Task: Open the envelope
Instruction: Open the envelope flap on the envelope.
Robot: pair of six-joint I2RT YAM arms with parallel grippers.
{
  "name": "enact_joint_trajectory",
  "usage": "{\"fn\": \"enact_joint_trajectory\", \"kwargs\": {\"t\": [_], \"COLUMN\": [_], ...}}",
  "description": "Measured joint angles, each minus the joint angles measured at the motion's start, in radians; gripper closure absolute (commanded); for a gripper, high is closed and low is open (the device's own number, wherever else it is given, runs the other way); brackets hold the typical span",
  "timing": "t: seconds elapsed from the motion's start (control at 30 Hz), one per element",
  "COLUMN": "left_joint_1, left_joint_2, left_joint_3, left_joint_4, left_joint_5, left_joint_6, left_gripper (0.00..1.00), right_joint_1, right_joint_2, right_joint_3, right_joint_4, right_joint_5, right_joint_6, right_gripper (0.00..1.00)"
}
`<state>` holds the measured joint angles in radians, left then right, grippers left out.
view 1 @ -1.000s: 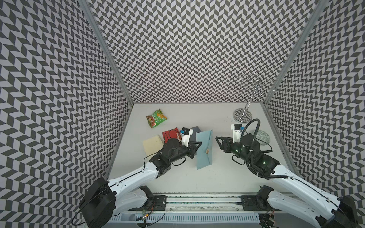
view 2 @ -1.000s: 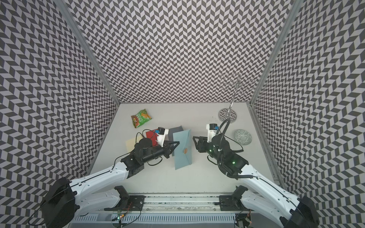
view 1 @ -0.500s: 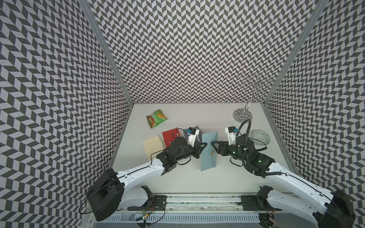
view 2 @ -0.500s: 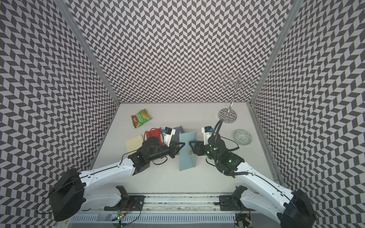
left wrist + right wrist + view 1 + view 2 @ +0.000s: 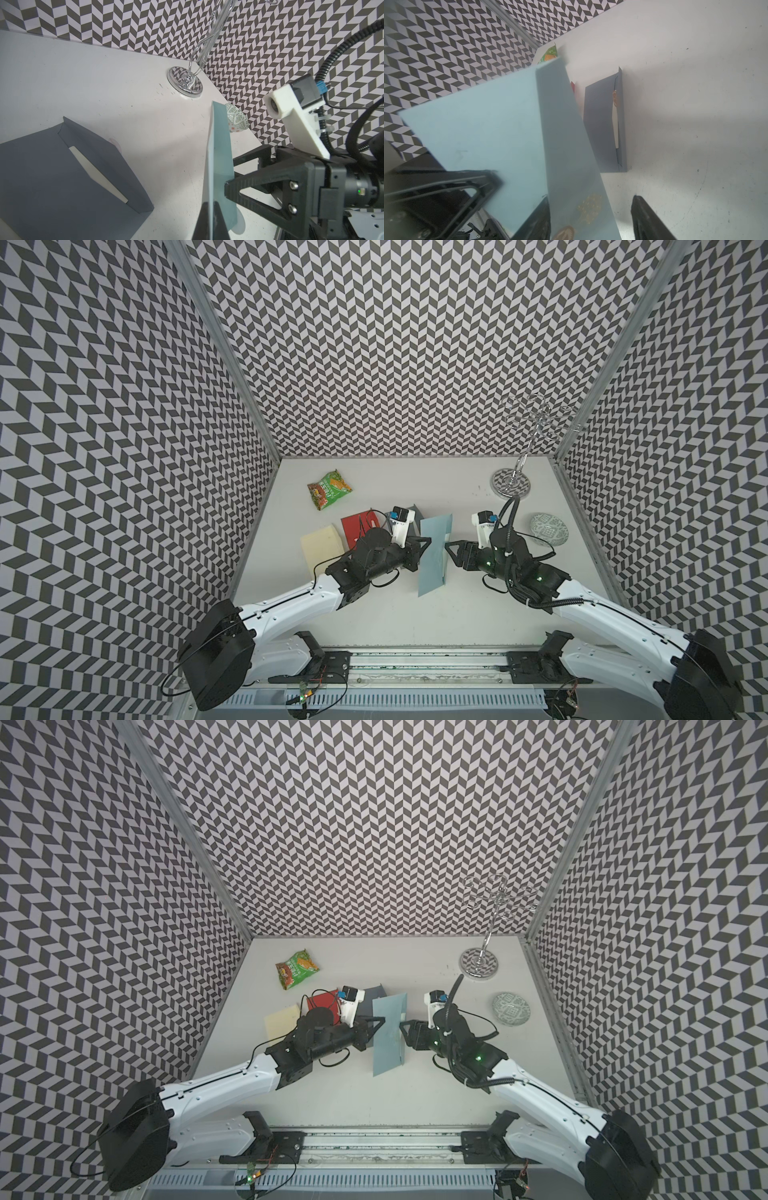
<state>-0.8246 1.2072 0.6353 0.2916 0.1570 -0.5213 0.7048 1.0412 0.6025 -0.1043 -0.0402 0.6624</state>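
— What do we see in both top views?
— A pale blue envelope [image 5: 432, 560] held upright over the white table [image 5: 395, 605], between our left gripper [image 5: 426, 539] and right gripper [image 5: 449, 549]. Chevron walls [image 5: 395, 344] surround it.
— And our wrist views?
— Left: jaws clamped on the envelope's edge. Right: jaws apart, straddling its flap [image 5: 571, 155].

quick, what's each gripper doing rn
Left gripper: closed, holding the light blue envelope upright by its edge.
Right gripper: open, jaws on either side of the flap, not clamped on it.
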Motion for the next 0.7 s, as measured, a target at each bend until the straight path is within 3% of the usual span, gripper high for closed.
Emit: {"fn": "enact_joint_trajectory", "kwargs": {"t": [0.1,0.7], "left_joint_1": [0.000,-0.006], "left_joint_2": [0.031,0.119], "left_joint_3": [0.002,0.042], "left_joint_4": [0.015,0.076], "left_joint_5": [-0.005,0.014], "left_joint_6": [-0.008,0.008], "left_gripper": [1.00,1.00], "right_joint_1": [0.000,-0.001], "right_joint_2": [0.012,-0.008], "right_joint_3": [0.000,0.005], "right_joint_4": [-0.003,-0.021], "right_joint_5": [0.000,0.070], "right_joint_6": [-0.020,-0.098], "right_gripper": [0.52,0.52]}}
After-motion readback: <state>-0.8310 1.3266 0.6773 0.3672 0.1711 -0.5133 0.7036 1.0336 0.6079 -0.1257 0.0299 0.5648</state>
